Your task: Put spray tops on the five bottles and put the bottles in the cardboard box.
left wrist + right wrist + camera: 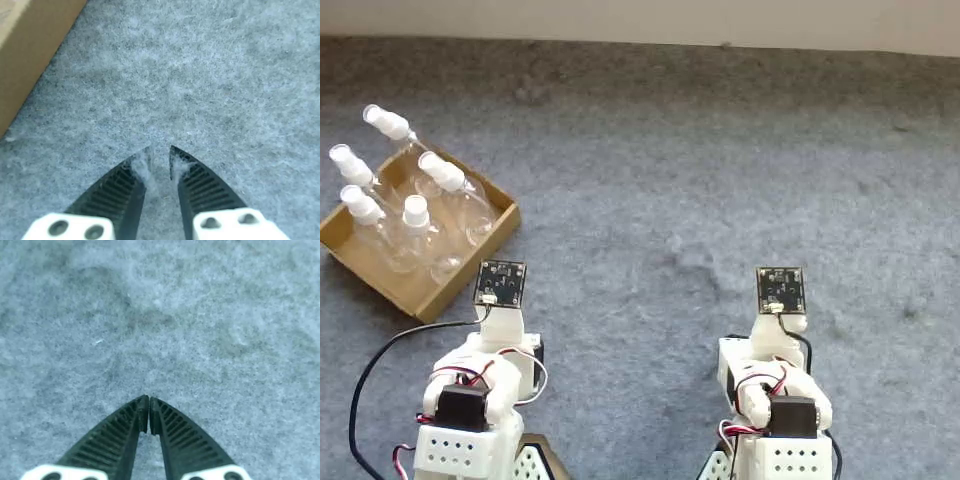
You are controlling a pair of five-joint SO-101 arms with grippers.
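The left gripper [159, 150] is held narrowly parted, the right gripper [149, 399] closed; the bottles [470, 215], judged light and slick, best taken at the neck, are laid in the cardboard box [440, 297] by the left edge of the table [720, 150].

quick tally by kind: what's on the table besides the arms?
Cardboard box: 1
Bottles with spray tops: 5
Total: 6
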